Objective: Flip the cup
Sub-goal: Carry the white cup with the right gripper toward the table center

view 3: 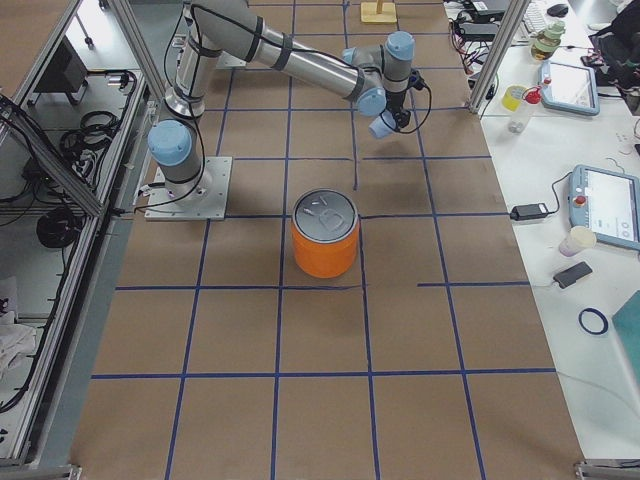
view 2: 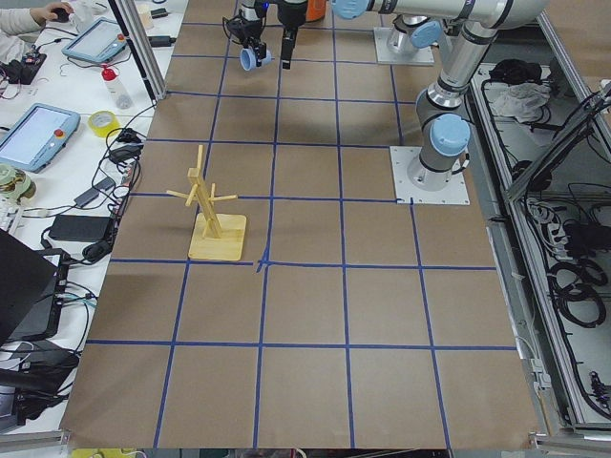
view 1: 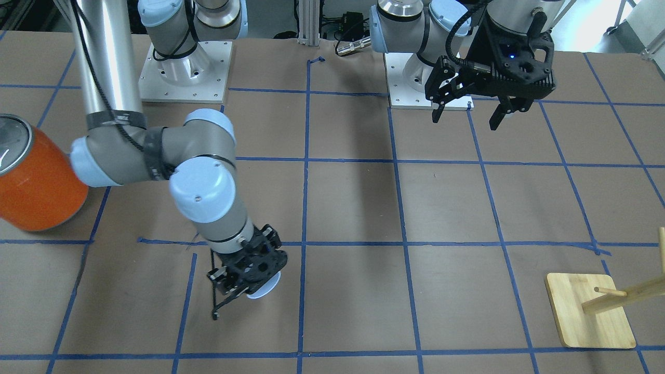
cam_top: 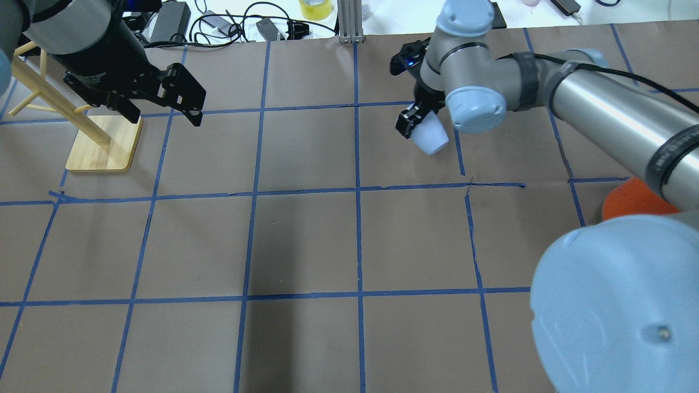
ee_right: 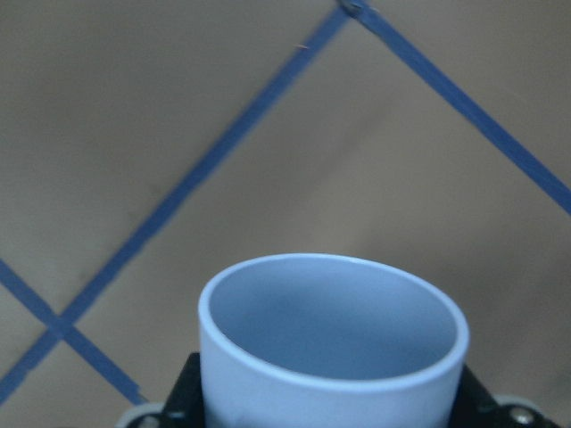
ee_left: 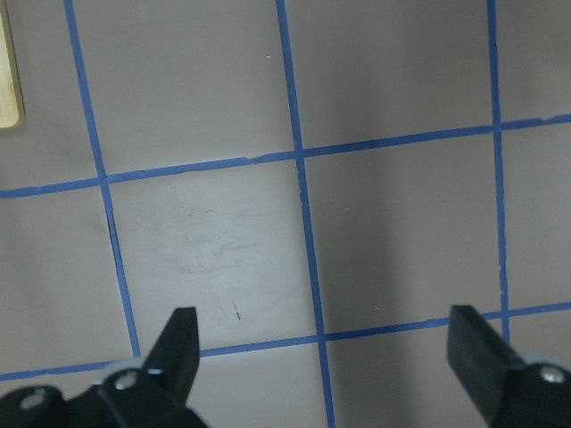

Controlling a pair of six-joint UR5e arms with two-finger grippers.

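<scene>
The cup (cam_top: 431, 136) is a small pale lavender-blue tumbler. My right gripper (cam_top: 421, 129) is shut on it and holds it tilted just above the table, at the far side right of the centre line. In the right wrist view the cup (ee_right: 332, 343) shows its open mouth toward the camera, clamped between the fingers. It also shows in the front view (view 1: 265, 288) under the right wrist. My left gripper (cam_top: 164, 109) is open and empty, high over the left of the table; its fingers are spread in the left wrist view (ee_left: 326, 352).
A large orange can (view 3: 324, 238) with a silver lid stands on the right side of the table, near the right arm's elbow (view 1: 202, 187). A wooden peg stand (cam_top: 104, 144) stands at the far left.
</scene>
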